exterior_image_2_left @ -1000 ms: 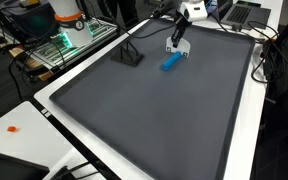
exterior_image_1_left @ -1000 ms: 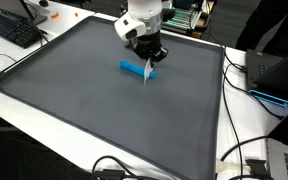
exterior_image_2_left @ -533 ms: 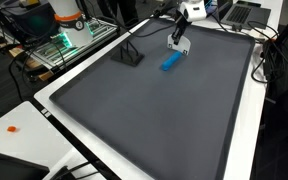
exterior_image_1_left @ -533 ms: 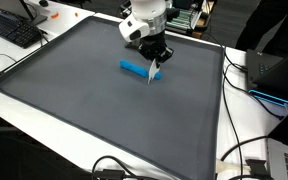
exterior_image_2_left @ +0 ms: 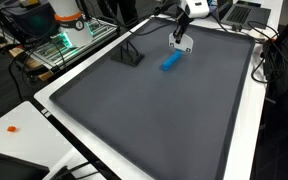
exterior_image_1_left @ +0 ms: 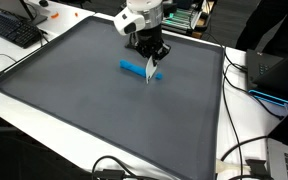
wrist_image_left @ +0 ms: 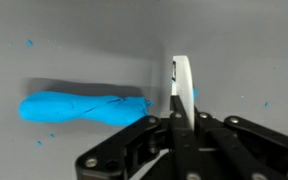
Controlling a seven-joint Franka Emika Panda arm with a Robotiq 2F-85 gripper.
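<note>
My gripper (exterior_image_1_left: 152, 60) is shut on a broad, flat white blade (exterior_image_1_left: 150, 73) that hangs down from the fingers. The blade's tip is just above the dark grey mat (exterior_image_1_left: 84, 100). A blue oblong object (exterior_image_1_left: 134, 68) lies flat on the mat right beside the blade. In the wrist view the white blade (wrist_image_left: 182, 85) sticks out between the closed black fingers (wrist_image_left: 177, 125), and the end of the blue object (wrist_image_left: 79, 107) lies just to its left. The gripper (exterior_image_2_left: 181, 38) and the blue object (exterior_image_2_left: 170, 62) also show in the exterior view from the far end of the mat.
A small black angled stand (exterior_image_2_left: 131, 55) sits on the mat near its edge. Keyboards, cables and electronics (exterior_image_1_left: 14, 28) line the white table around the mat. A laptop (exterior_image_1_left: 274, 70) stands at one side.
The gripper has shifted slightly over the blue object's end, still holding the white blade. The blue object's end has been cut off and pushed slightly away.
</note>
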